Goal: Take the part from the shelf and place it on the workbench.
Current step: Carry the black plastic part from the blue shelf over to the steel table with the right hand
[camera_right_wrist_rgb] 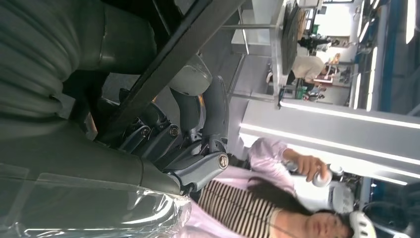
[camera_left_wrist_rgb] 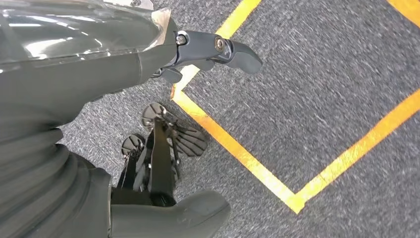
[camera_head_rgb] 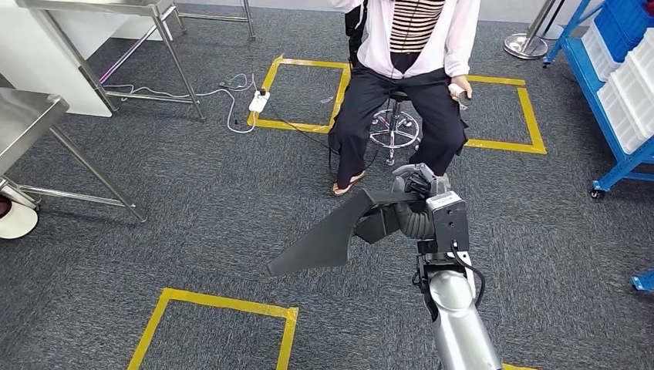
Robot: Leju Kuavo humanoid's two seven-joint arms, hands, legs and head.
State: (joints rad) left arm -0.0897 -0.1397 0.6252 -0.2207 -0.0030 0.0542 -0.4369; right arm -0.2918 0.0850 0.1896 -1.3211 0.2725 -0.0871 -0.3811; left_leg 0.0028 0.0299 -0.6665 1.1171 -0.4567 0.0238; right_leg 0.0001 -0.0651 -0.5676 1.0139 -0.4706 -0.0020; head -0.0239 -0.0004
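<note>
1. Readable text, labels, brands, numbers, signs: none in any view.
2. Dark flat part (camera_head_rgb: 332, 235): plain surface, no lettering or label.
3. Right robot hand (camera_head_rgb: 416, 189) and its wrist housing: no marking that can be made out.
4. Yellow floor tape (camera_head_rgb: 532, 123) on the grey carpet: plain squares, no characters.
5. Blue shelf (camera_head_rgb: 609, 116) with white bins: no legible tags.
6. White power strip (camera_head_rgb: 259, 101) on the floor: too small to tell any print.
7. Seated person's striped top (camera_head_rgb: 415, 23): pattern only, no wording.
8. Background room in the right wrist view: too blurred to read.
</note>
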